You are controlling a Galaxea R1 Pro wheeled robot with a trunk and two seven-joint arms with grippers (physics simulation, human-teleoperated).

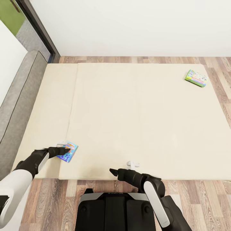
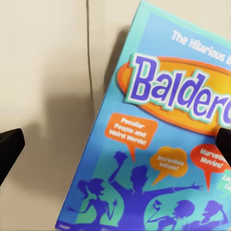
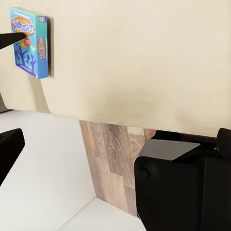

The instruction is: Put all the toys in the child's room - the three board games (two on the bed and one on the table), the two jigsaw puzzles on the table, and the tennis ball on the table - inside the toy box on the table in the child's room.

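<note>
Blue board game [image 2: 163, 139] (cartoon silhouettes)

We are seeing soft, even light brightening the bed [image 1: 128, 115]; faint shadows are pooling beside the blue board game [image 2: 159, 144], its close-up print slightly blurring.

The bed [image 1: 128, 115] is showing a matt beige cloth mattress, smooth and unpatterned, with a soft seam running beside the left gripper [image 1: 65, 150]. Under its spread jaws the blue board game [image 2: 163, 144] is looking like printed card with a faint sheen. The floor [image 1: 205, 199] is looking like grained wood planks. The black gripper fingers [image 2: 9, 147] are appearing as matt plastic.
</note>
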